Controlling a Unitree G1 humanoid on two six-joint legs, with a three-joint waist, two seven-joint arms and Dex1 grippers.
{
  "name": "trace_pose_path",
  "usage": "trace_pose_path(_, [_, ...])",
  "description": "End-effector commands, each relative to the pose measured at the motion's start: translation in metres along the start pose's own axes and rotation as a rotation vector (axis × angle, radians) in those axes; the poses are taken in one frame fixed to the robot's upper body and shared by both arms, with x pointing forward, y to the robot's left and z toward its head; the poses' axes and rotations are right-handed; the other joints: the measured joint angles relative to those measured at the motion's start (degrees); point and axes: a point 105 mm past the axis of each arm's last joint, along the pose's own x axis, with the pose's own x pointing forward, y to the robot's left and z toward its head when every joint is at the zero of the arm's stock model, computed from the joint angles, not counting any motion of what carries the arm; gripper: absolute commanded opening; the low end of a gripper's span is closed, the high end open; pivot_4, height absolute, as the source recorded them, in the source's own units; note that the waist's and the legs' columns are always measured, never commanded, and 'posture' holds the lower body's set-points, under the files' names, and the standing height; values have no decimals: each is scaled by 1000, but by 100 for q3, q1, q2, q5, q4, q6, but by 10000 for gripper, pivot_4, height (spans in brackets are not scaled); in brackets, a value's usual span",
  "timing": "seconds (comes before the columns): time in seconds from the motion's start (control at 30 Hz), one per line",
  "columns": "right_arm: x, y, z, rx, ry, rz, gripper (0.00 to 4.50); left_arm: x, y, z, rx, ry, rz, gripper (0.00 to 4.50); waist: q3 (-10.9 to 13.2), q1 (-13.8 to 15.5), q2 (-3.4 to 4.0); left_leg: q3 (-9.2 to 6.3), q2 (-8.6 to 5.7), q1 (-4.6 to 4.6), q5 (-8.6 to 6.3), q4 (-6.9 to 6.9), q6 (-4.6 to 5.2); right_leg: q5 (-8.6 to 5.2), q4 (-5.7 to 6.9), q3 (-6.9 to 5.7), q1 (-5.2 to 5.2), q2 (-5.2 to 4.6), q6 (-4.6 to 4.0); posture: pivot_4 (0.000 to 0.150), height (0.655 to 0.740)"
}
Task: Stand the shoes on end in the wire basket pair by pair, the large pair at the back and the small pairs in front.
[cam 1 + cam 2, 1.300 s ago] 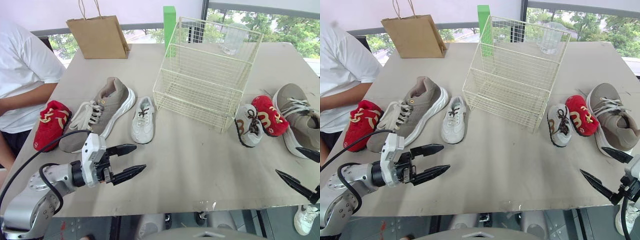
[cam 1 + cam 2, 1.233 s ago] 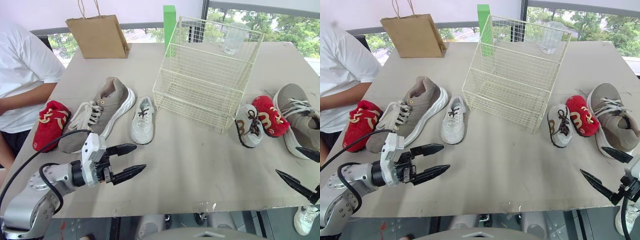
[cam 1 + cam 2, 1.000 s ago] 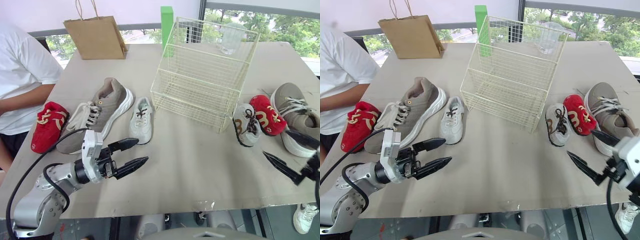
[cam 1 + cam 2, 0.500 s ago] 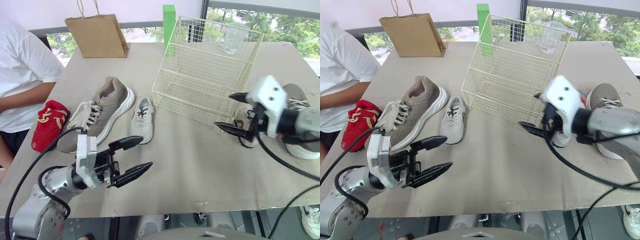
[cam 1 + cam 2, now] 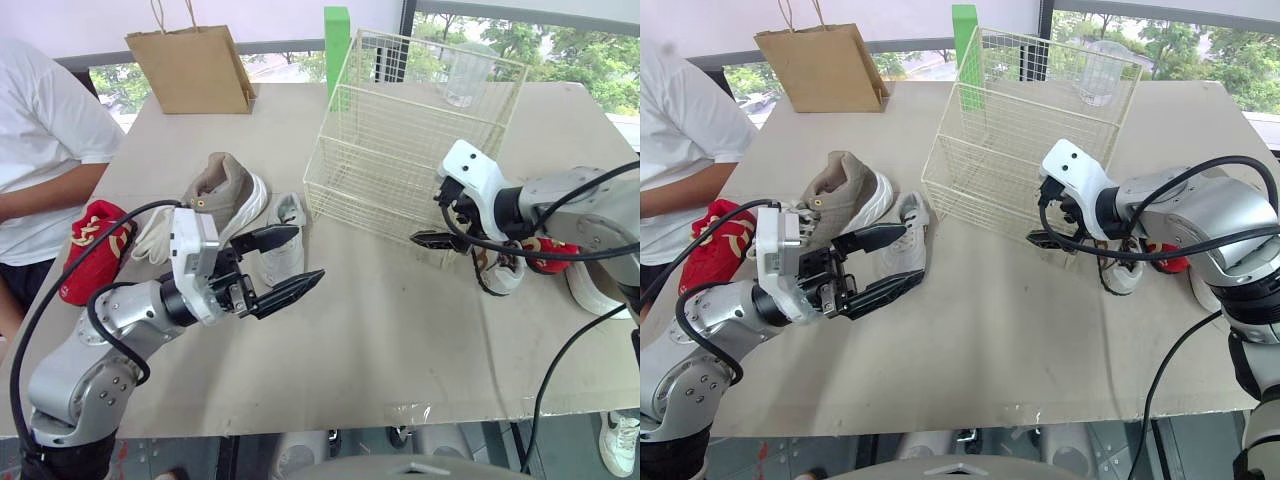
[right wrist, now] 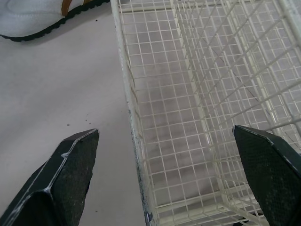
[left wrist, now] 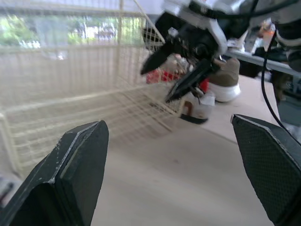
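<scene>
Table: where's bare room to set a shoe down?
Bare: the near strip of table in front of the wire basket, right of the left end effector, and the stretch between the paper bag and grey shoe. Crowded: around the brown-laced shoe right of the basket.

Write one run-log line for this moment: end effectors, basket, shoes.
left end effector: open, empty | right end effector: open, at wire basket front corner | shoes: all on table, none in basket

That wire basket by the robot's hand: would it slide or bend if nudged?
Probably slides: the wire basket is empty thin wire on a smooth table, so likely light. Its walls may flex. The right hand is at its front corner, so a nudge might turn it.
</scene>
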Motion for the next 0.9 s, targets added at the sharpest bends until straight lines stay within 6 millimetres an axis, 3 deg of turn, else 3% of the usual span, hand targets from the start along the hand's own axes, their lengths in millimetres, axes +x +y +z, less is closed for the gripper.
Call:
trace_pose_path(0.03, [-3, -5, 4, -21, -7, -35, 44298, 4, -6, 7, 31, 5, -49, 45000, 0, 9, 0, -1, 0, 1, 1, 0, -1, -2, 2, 0, 0, 0, 4, 1500, 7400])
trace_pose_path(0.07, [-2, -4, 4, -20, -8, -35, 44298, 5, -8, 7, 29, 6, -60, 45000, 0, 10, 0, -1, 0, 1, 3, 0, -4, -6, 2, 0, 0, 0, 8, 1500, 7400])
trace_pose_path(0.17, [0, -1, 3, -24, 4, -17, 37174, 8, -11, 7, 20, 5, -82, 45000, 0, 8, 0, 0, -1, 3, 4, 1, -6, -21, 4, 3, 1, -1, -8, 1500, 7400])
trace_pose_path(0.4, [14, 3, -14, -84, 80, 31, 1811, 11, -16, 6, 3, 7, -99, 45000, -3, -23, -4, 1, 0, 5, 4, 0, -7, -13, 6, 6, 1, 1, -17, 1500, 7400])
trace_pose_path(0.57, [12, 1, -17, -146, 94, 59, 324, 10, -20, 6, -9, 9, -91, 45000, -3, -25, -5, 2, 0, 14, 6, 1, -10, -22, 10, 9, 4, 1, -7, 1500, 7400])
trace_pose_path(0.77, [-3, -6, -18, -271, 66, 121, 324, 2, -29, 3, -39, 14, -72, 45000, 1, -9, -2, 3, 0, 8, 6, -1, -10, -21, 9, 11, -1, 1, -11, 1500, 7400])
trace_pose_path(0.9, [-13, -13, -33, -383, 91, 168, 324, -6, -32, -3, -62, 27, -45, 45000, 3, 7, -1, 2, 0, 6, 6, -2, -10, -22, 5, 10, -1, 1, -10, 1500, 7400])
